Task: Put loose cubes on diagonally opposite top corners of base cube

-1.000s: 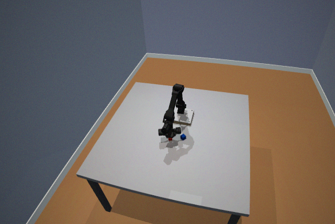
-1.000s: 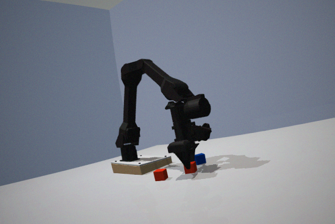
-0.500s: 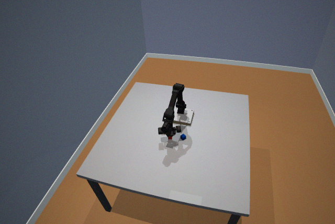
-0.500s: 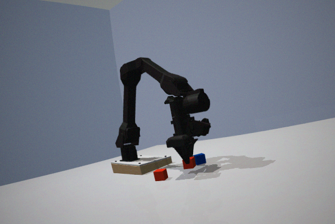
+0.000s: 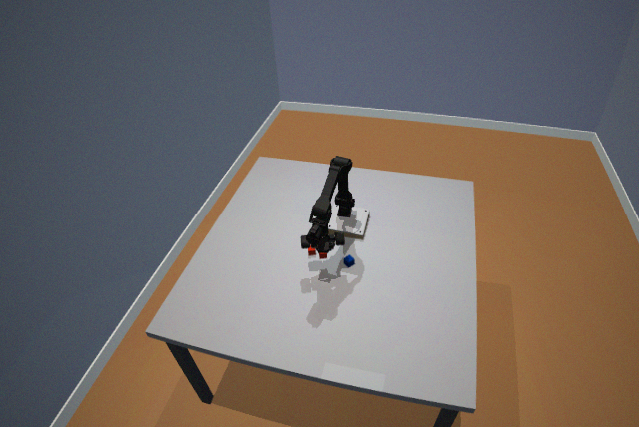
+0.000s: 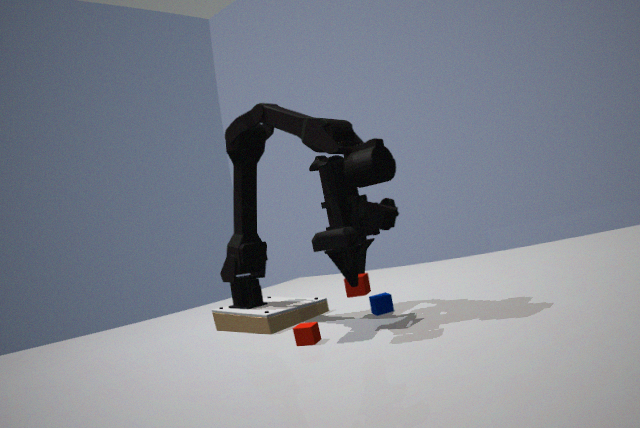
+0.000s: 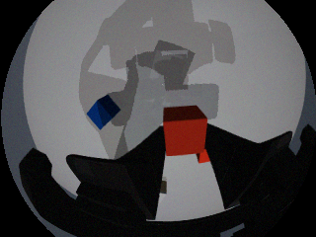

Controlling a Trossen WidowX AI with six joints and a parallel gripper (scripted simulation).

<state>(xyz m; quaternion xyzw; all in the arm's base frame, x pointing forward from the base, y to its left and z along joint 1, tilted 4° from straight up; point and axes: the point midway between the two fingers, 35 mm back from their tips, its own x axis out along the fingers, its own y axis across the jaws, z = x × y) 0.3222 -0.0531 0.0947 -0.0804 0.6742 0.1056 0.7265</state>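
Note:
My gripper (image 5: 323,250) (image 6: 355,282) (image 7: 185,129) is shut on a red cube (image 5: 323,255) (image 6: 363,285) (image 7: 185,138) and holds it above the table, with its shadow apart below it. The held cube looks roughly level. The blue base cube (image 5: 348,260) (image 6: 381,303) (image 7: 103,112) stands on the table, to the left of the held cube in the wrist view and turned at an angle to it. The other red cube (image 5: 311,251) (image 6: 307,334) (image 7: 203,157) lies on the table, partly hidden behind the held cube and a finger in the wrist view. Nothing is on the blue cube.
The arm's base plate (image 5: 359,228) (image 6: 242,322) lies behind the cubes in the top view. A small part of it shows between the fingers in the wrist view. The arm's shadow falls across the white table (image 5: 412,308) (image 6: 155,387) around the blue cube.

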